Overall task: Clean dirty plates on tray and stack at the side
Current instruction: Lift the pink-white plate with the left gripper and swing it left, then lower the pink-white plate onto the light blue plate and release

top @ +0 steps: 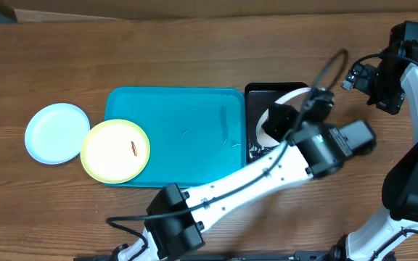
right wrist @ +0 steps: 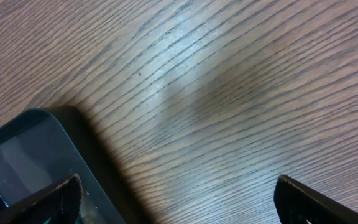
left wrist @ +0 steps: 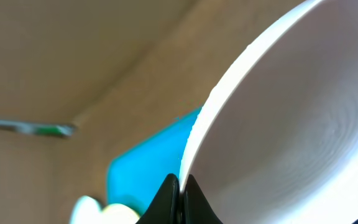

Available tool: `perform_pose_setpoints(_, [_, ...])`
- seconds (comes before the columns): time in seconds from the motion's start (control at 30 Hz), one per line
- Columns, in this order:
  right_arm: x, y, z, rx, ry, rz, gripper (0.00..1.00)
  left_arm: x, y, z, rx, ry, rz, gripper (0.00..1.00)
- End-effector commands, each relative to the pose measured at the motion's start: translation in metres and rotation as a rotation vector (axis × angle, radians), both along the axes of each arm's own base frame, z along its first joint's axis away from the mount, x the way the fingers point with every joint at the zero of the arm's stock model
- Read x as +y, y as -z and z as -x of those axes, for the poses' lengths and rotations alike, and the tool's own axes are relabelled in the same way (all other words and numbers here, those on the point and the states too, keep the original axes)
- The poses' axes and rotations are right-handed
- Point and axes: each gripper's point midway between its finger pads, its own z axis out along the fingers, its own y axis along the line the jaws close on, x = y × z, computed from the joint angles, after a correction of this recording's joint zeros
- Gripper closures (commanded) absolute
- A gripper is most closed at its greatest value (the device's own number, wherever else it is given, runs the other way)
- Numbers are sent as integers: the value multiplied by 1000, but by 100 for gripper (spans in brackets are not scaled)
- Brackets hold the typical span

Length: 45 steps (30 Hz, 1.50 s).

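Observation:
My left gripper (top: 276,120) (left wrist: 180,182) is shut on the rim of the white plate (top: 294,93) (left wrist: 291,112), holding it tilted over the black tray (top: 267,90). The arm hides most of this plate from above. The teal tray (top: 187,123) (left wrist: 148,162) lies mid-table. A pale yellow-green plate (top: 115,150) with a reddish-brown smear (top: 134,148) rests on the tray's left end, overhanging its rim. A light aqua plate (top: 53,133) lies on the table just left of it. My right gripper (top: 358,76) (right wrist: 179,186) hangs open and empty over bare wood at the right.
The glossy black tray (right wrist: 17,149) sits against the teal tray's right side, and its corner shows by the right gripper's left finger. The left arm (top: 223,192) crosses diagonally from the front edge. A cardboard strip (top: 194,4) runs along the back.

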Motion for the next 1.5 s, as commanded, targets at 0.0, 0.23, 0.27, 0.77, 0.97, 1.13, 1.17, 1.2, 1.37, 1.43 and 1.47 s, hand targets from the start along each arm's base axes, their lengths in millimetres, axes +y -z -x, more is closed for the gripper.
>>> perform_pose_setpoints(0.0, [-1, -5, -2, -17, 4, 2, 0, 20, 31, -23, 240, -103, 211, 96])
perform_pose_setpoints(0.23, [-1, -5, -2, -17, 4, 2, 0, 93, 64, -70, 732, -200, 667, 96])
perform_pose_setpoints(0.27, [-1, -5, -2, -17, 4, 2, 0, 106, 62, -76, 763, -220, 733, 95])
perform_pose_setpoints(0.77, [-1, -5, -2, -17, 4, 2, 0, 499, 66, -56, 554, -1119, 1145, 96])
perform_pose_setpoints(0.97, [-1, -5, -2, -17, 4, 2, 0, 589, 72, 15, 469, -1425, 1055, 96])
perform_pose_setpoints(1.13, [-1, -5, -2, -17, 4, 2, 0, 635, 75, 61, 374, -1672, 934, 96])
perform_pose_setpoints(1.17, [-1, -5, -2, -17, 4, 2, 0, 640, 75, 66, 363, -1695, 920, 96])
perform_pose_setpoints(1.2, [-1, -5, -2, -17, 4, 2, 0, 642, 76, 68, 360, -1702, 917, 96])
perform_pose_setpoints(1.37, [-1, -5, -2, -17, 4, 2, 0, 639, 91, 67, 387, -1702, 913, 96])
perform_pose_setpoints(1.43, [-1, -5, -2, -17, 4, 2, 0, 635, 102, 63, 405, -1694, 909, 96])
perform_pose_setpoints(1.47, [-1, -5, -2, -17, 4, 2, 0, 633, 107, 61, 412, -1688, 907, 96])
